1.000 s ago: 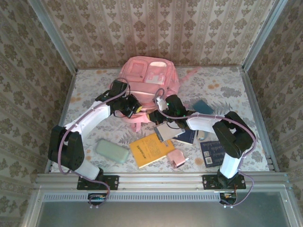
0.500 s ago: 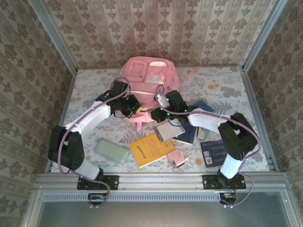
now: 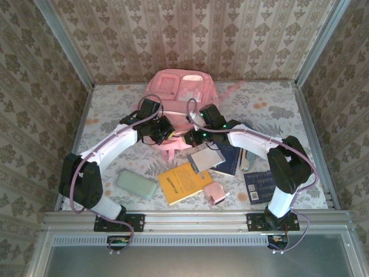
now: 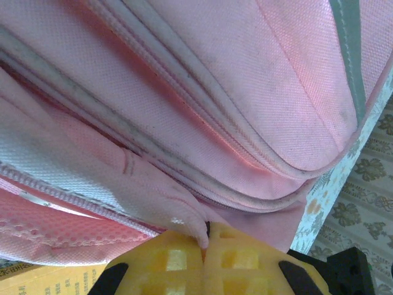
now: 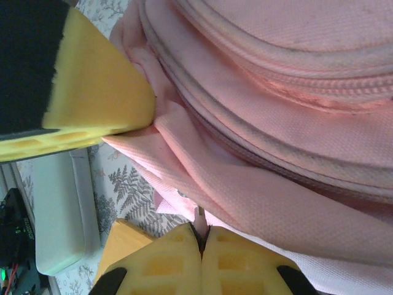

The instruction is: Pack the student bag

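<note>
Pinching cloth on the left, a zip pull on the right. Left gripper (image 4: pixel 207 236): pads shut tight on a thin fold at the near edge of the bag (image 3: pixel 179 92). The bag lies at the far middle of the table (image 3: pixel 104 101), front panels up. Right gripper (image 5: pixel 199 236): clamped on a small zip pull, just beside the left one.

Risk, as I judge it: the left hold is a small nip of fabric, so pulling apart could slip it free. Or the soft bag may drag toward the book (image 3: pixel 183 182) instead of opening.

The top view gives the layout, with the case (image 3: pixel 137 184) and book loose on the near side. The holds themselves sit under the wrists there. The wrist views give the folds and zips close up. Which pocket is held, I cannot tell.
</note>
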